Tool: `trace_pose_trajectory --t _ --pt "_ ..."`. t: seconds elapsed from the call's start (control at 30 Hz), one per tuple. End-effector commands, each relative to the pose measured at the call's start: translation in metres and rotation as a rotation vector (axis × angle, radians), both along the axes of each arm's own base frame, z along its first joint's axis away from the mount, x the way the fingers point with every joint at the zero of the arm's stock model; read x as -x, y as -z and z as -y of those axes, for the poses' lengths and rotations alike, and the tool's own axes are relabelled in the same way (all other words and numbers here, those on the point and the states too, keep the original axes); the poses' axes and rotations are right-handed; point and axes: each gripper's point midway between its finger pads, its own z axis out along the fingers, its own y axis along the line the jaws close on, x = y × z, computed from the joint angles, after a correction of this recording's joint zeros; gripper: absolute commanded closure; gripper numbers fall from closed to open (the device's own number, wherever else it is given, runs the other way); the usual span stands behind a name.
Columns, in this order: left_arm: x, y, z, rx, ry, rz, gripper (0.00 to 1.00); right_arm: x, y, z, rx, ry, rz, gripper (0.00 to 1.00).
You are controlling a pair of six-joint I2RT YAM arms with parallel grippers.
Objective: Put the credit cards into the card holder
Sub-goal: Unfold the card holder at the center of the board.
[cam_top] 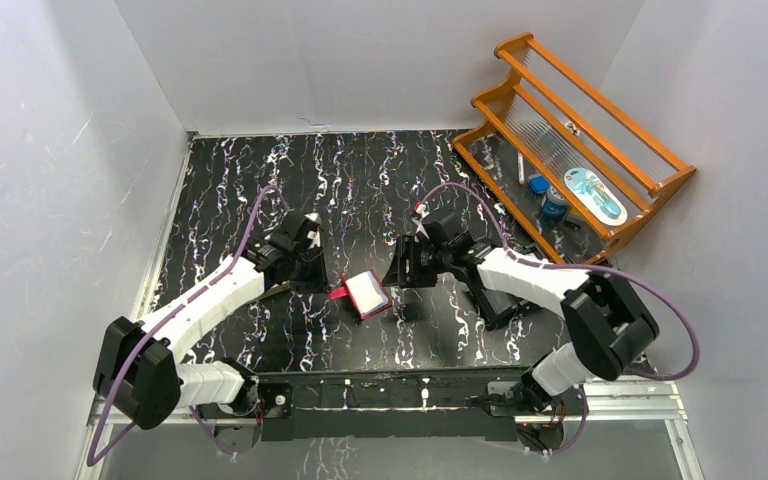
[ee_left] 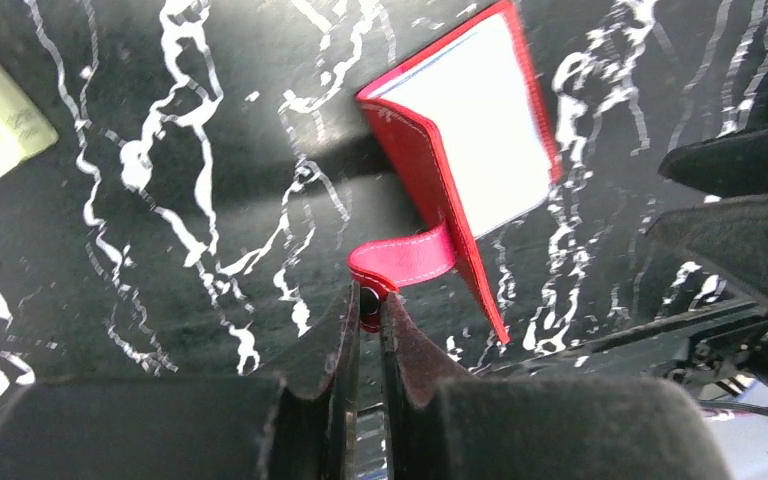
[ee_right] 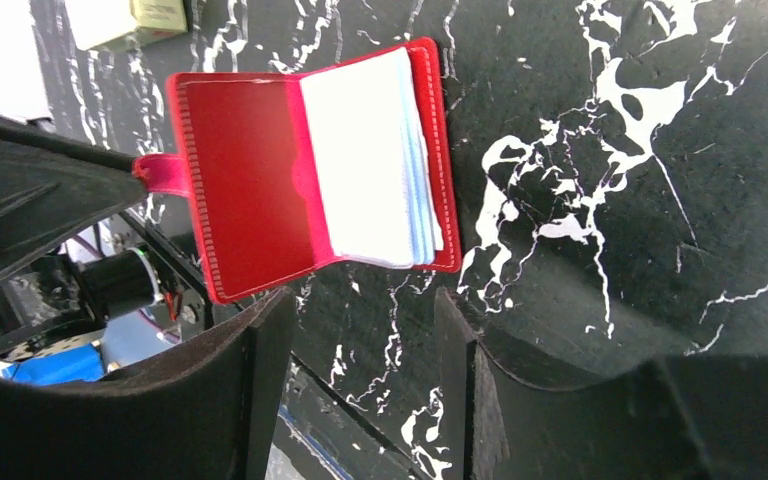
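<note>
Left pincer [ee_left: 368, 300]: fingers pressed almost together, pinching the end of the card holder's strap [ee_left: 405, 258] with its dark snap stud between the tips.
Right pincer [ee_right: 365, 305]: fingers apart with a clear gap and nothing between them; it grips nothing.
Card holder [ee_right: 250, 180]: lying open on the surface [cam_top: 360, 180] between the two pincers. It is just ahead of the left pincer's tips, tethered by the strap, and just beyond the right pincer's tips without touching them.
Cover: the red flap on the left pincer's side is lifted at a slant.
Pockets [ee_right: 380, 160]: a pale bluish-white stack on the half farther from the left pincer.
Credit cards: none can be told apart from the pockets.
Wooden rack [cam_top: 580, 140]: well away, outward of the right pincer.
</note>
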Motion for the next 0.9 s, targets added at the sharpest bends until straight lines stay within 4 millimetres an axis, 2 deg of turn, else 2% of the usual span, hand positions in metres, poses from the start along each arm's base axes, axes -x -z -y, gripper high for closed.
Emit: trace_pose_trajectory --t 0.0,0.2,0.43,0.63,0.73,0.87 --pt "0.017 0.009 -0.025 -0.098 -0.053 -0.048 0.97 -0.013 -0.009 -0.023 -0.068 -0.041 0.028 0.40" --pt "0.027 0.017 -0.044 -0.192 -0.089 -0.097 0.96 -0.015 0.010 -0.035 -0.058 -0.071 -0.027 0.45" --pt "0.033 0.022 -0.060 -0.285 -0.117 -0.138 0.97 -0.016 0.020 -0.047 -0.052 -0.092 -0.049 0.51" --pt "0.037 0.028 -0.057 -0.272 -0.105 -0.165 0.97 -0.004 0.010 -0.065 -0.122 -0.137 -0.078 0.54" --pt "0.037 0.029 -0.055 -0.267 -0.095 -0.164 0.97 0.004 0.013 -0.073 -0.136 -0.150 -0.101 0.51" --pt "0.036 0.030 -0.054 -0.268 -0.078 -0.163 0.97 0.014 0.029 -0.082 -0.119 -0.166 -0.138 0.49"
